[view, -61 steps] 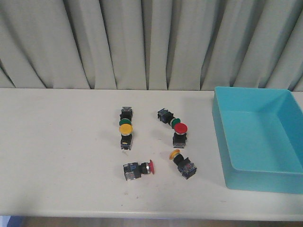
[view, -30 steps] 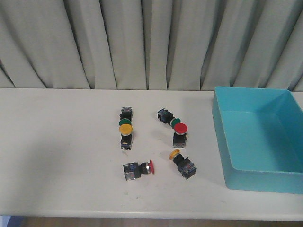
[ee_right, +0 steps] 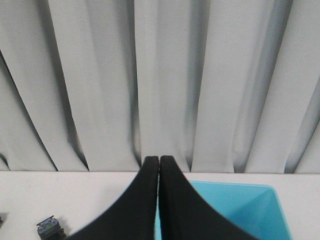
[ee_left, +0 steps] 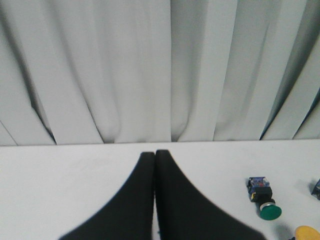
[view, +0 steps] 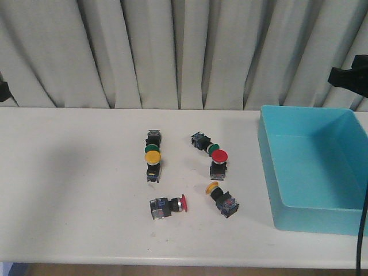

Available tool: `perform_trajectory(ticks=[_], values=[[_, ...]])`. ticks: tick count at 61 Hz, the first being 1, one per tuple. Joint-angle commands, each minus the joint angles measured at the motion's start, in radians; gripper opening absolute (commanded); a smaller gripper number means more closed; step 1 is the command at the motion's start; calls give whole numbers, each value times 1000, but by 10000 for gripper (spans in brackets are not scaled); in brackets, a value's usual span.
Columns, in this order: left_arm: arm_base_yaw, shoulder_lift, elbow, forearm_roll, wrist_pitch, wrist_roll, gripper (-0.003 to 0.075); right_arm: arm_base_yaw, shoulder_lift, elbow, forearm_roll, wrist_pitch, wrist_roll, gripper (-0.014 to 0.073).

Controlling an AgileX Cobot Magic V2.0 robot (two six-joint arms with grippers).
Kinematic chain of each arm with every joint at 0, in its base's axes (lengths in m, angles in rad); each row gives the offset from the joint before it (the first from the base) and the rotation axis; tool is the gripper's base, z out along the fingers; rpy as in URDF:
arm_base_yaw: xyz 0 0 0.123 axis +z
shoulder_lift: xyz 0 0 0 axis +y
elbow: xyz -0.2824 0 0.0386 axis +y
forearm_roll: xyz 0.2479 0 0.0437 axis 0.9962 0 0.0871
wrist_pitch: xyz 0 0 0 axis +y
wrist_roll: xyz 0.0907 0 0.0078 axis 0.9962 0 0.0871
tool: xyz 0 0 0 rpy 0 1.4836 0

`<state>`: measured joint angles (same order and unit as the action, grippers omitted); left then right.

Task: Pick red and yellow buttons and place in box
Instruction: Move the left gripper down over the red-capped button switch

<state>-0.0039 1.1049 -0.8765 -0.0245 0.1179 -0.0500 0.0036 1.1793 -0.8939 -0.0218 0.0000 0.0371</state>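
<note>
Four red and yellow buttons lie mid-table. One yellow button (view: 152, 156) stands cap-up and one red button (view: 219, 155) stands near it. A second red button (view: 183, 203) and a second yellow button (view: 212, 187) lie on their sides closer to the front edge. The turquoise box (view: 322, 221) sits at the right and holds nothing. My left gripper (ee_left: 154, 152) is shut and empty over bare table, left of the buttons. My right gripper (ee_right: 159, 158) is shut and empty near the box (ee_right: 240, 210).
Two green-capped switches (view: 152, 148) (view: 214, 148) lie just behind the upright yellow and red ones. One green switch (ee_left: 270, 212) shows in the left wrist view. Pleated curtains hang behind the table. Dark arm parts show at the far left (view: 3, 91) and top right (view: 351, 77).
Dark parts of both arms have come into the front view, at its far left edge and top right corner. The buttons and box have not moved.
</note>
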Motion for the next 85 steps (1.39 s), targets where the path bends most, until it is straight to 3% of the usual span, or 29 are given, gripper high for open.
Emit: perform_trajectory(ticks=[1, 12, 20, 29, 36, 45, 54, 60, 85], values=[[-5, -4, -39, -8, -99, -11, -6, 1, -30, -37, -24, -60, -37, 24], [-5, -4, -53, -7, -133, -10, 22, 1, -35, -37, -57, -44, -110, 133], [-5, -3, -74, -7, -131, -8, 110, 1, -35, -37, -57, 0, -116, 325], [-33, -4, -119, -4, -118, 74, 305, 1, -35, -37, -57, 36, -115, 568], [-61, -3, -136, -6, -126, 94, 486, 1, -39, -37, -46, 44, -111, 672], [-74, 7, -130, -7, -118, 94, 609, 1, -46, -37, -46, 36, -111, 675], [-75, 41, -128, -76, -118, 0, 606, 0, -46, -37, -45, 70, -110, 647], [-93, 73, -189, -111, -7, -1, 598, 2, -46, -37, -45, 93, -110, 619], [-473, 597, -768, -112, 357, 114, 594, 2, -46, -37, -44, 133, -111, 572]])
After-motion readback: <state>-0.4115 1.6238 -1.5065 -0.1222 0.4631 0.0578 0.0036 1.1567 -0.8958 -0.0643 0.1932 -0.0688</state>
